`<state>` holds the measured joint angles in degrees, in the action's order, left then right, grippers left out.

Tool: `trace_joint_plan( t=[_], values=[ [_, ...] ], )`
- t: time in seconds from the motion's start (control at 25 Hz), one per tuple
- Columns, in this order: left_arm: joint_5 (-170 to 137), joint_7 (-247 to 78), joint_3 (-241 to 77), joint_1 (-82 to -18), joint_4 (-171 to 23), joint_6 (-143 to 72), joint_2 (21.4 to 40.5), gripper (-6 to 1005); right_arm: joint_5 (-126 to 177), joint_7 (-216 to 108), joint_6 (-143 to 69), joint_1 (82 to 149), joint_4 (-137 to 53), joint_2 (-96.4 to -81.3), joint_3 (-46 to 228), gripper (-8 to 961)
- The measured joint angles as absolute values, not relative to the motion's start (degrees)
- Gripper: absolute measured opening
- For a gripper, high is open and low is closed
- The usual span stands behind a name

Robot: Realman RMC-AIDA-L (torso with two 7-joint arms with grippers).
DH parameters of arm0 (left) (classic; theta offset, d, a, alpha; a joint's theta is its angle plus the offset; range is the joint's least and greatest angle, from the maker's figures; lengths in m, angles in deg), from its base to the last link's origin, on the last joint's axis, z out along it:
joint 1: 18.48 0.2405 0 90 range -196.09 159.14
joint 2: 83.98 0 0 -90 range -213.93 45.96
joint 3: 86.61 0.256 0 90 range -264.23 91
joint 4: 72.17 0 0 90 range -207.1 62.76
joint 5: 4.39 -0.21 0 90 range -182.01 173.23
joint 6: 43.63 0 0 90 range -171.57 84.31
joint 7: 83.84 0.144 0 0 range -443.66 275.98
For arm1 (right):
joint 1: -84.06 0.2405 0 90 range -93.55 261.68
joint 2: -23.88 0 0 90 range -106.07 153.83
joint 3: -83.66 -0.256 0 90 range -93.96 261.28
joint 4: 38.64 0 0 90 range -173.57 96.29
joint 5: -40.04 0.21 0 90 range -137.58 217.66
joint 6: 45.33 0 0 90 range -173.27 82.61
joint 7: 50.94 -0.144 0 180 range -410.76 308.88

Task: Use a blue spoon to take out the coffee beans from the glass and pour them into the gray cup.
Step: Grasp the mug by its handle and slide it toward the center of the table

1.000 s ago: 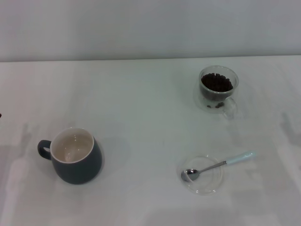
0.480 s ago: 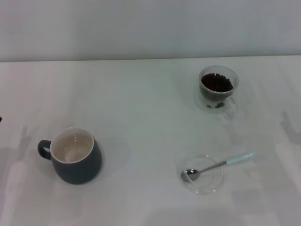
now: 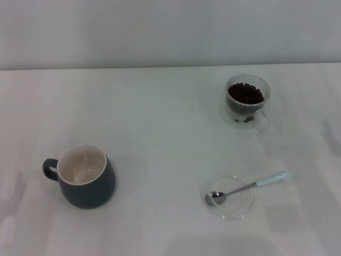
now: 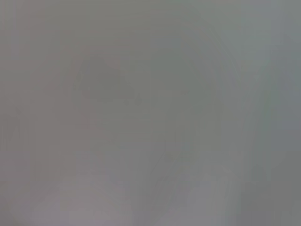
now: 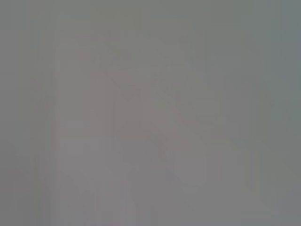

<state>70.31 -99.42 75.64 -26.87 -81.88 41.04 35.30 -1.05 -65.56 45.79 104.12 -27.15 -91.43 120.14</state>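
On the white bench (image 3: 160, 133), seen from the head view, the gray cup (image 3: 84, 179) stands upright toward the robot's left and near the front, its loop handle pointing further left and its cream-white inside showing no beans. Well apart from it, toward the robot's right and farther back, the glass (image 3: 247, 100) stands upright with its clear loop handle turned toward the front right. The coffee beans (image 3: 245, 93) sit as a dark heap in the upper part of the glass, and a few more show low down through its clear wall.

In front of the glass, near the front edge on the right side, a flat round clear glass saucer (image 3: 238, 210) lies on the bench. The blue spoon (image 3: 248, 186) rests across it: the shiny metal bowl lies inside the saucer at its left part, the stem crosses the rim, and the pale blue handle reaches out past the saucer, angled back and to the right, its tip over bare bench.

Neither the left gripper nor the right gripper appears in the head view, and both wrist views give only a blank gray field, so I cannot tell whether either gripper is spread or pressed together; nothing touches the spoon, the glass or the cup
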Motion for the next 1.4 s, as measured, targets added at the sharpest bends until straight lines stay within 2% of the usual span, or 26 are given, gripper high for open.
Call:
trace_joint_plan(
  t=[0.24,0.44,0.92,1.4],
  values=[
    [63.28,-95.29,75.64,-23.10,-81.54,42.03,35.26,868,-1.07,-67.65,42.75,104.21,-30.38,-91.43,120.68,858],
    [57.80,-91.21,75.63,-22.90,-79.18,41.53,35.16,863,-1.13,-67.69,42.08,104.73,-30.52,-91.43,120.75,858],
    [55.13,-90.69,75.63,-29.87,-75.07,32.62,35.25,861,-1.35,-67.73,41.78,104.17,-28.50,-91.43,120.95,857],
    [52.82,-90.69,75.61,-33.27,-75.20,28.39,35.31,862,-1.36,-67.73,42.07,103.63,-26.95,-91.43,121.01,857]
  ],
)
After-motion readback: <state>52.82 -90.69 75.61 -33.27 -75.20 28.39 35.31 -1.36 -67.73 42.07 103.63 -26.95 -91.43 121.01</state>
